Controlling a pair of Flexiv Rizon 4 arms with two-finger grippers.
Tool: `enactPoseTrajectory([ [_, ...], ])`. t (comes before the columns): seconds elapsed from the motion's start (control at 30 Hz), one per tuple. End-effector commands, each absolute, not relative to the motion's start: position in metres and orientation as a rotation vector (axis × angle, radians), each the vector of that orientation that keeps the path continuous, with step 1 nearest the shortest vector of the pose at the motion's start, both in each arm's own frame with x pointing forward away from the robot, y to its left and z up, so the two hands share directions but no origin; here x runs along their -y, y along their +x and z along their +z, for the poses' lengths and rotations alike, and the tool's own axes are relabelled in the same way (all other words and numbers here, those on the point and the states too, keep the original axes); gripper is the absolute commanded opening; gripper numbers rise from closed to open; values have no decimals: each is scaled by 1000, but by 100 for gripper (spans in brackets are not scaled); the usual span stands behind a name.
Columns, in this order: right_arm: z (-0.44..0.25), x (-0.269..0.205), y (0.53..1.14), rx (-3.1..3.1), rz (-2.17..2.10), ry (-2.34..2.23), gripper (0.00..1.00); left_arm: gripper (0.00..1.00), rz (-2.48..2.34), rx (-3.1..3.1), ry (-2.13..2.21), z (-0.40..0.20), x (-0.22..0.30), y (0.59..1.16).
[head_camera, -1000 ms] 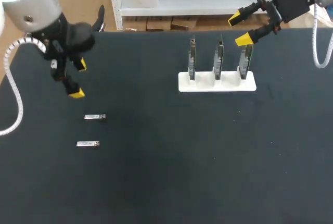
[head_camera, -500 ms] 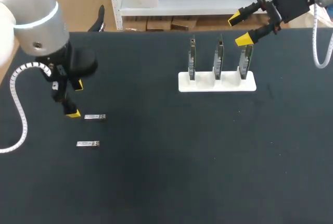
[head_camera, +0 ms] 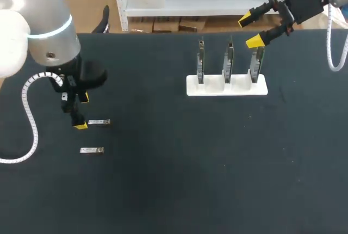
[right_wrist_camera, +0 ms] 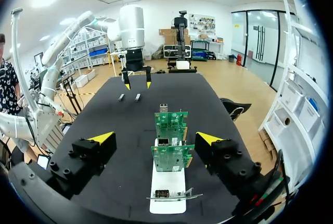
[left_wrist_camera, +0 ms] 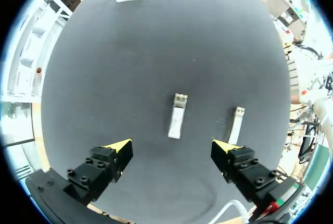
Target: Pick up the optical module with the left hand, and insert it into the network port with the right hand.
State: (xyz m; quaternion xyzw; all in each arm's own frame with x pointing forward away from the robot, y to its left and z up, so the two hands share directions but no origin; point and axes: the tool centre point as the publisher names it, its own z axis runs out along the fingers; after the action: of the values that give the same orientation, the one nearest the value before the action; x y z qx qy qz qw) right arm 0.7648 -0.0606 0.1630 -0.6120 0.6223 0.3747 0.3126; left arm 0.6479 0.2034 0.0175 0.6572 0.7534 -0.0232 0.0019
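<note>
The module (left_wrist_camera: 177, 123) lies flat on the table (head_camera: 174, 190), ahead of the left gripper (left_wrist_camera: 171, 146) and in line with the gap between its 2 fingers, with its long axis running away from the wrist. A second module (left_wrist_camera: 235, 125) lies parallel to it, just ahead of 1 fingertip, and the 2 do not touch. The left gripper is spread wide, holds nothing and touches neither module. The step in hand is judged to be the final approach for the pick. Advance until the fingers straddle the body of the centred module, keeping them square across its narrow width. Lower the tips close to the table, then close on the 2 long side faces. Guide the outer finger down into the space between the 2 modules (contact there would likely push the second module out of place). Gripping toward 1 end should leave the other end free for the hand-over. The right gripper (head_camera: 250, 30), also wide open and empty, hangs over the white rack (head_camera: 227, 85) of 3 upright boards (right_wrist_camera: 170, 157), well apart from both modules.
</note>
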Motion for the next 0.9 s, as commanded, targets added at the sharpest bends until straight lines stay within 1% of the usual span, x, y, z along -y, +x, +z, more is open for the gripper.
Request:
enactPoseTrajectory([
  [0.03,163,61,763,-1642,983,-1612,100,100,-59,-2358,2052,14,-203,645],
  [0.9,163,61,763,-1642,983,-1612,100,100,-95,-2308,2063,2,-192,636],
])
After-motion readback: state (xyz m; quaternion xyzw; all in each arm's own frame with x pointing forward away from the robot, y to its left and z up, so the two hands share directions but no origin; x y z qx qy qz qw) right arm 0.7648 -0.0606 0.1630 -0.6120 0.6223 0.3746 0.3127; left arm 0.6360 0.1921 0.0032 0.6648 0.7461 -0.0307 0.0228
